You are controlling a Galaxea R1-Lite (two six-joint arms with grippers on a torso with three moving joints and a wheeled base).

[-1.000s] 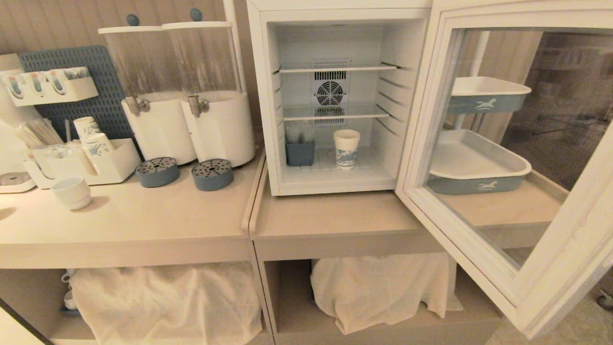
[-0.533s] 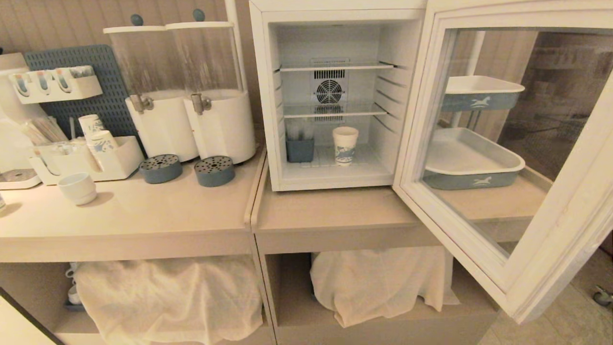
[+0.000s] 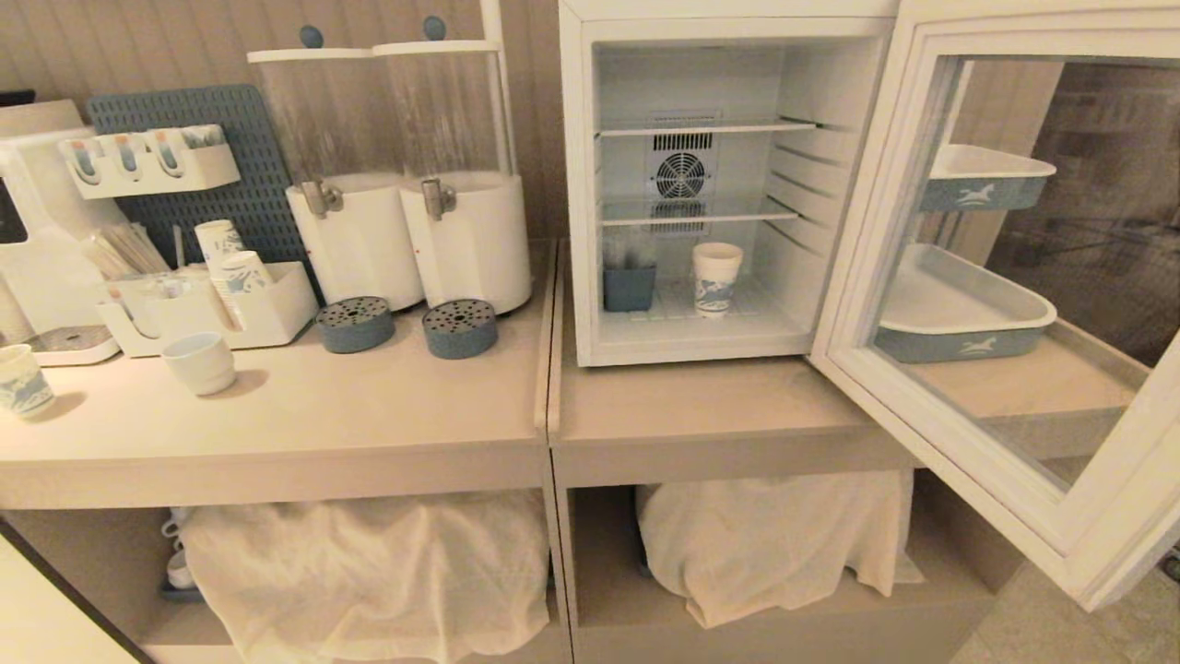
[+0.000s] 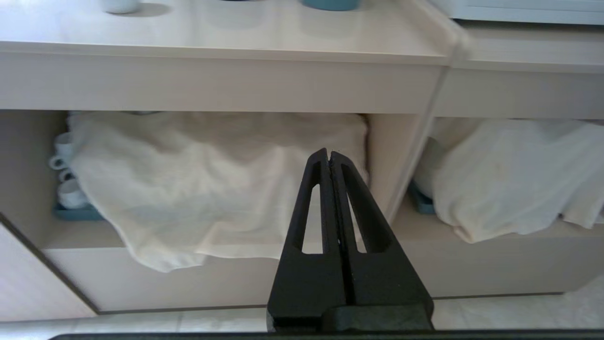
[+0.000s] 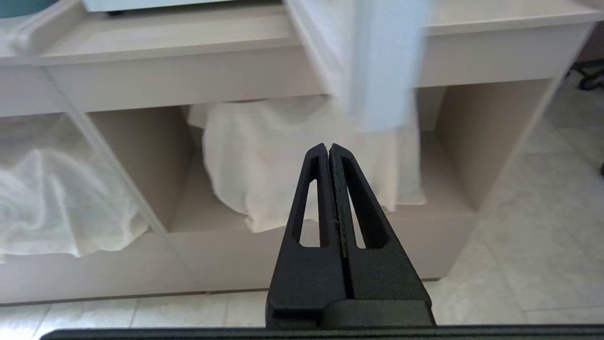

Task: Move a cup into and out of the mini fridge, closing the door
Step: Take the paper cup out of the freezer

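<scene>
Cup [image 3: 716, 278] is seen upright on the bottom floor of the mini fridge [image 3: 579, 184], beside a small blue-grey holder [image 3: 629, 287] and below the lower wire shelf [image 3: 698, 217]. The door [image 3: 1088, 516] is swung wide open to the right. The left gripper [image 4: 329, 156] and the right gripper [image 5: 328, 148] are both pressed fully together, nothing held, and are pointed at the cloth-draped [image 4: 188, 189] shelves under the counter [image 3: 323, 415].
</scene>
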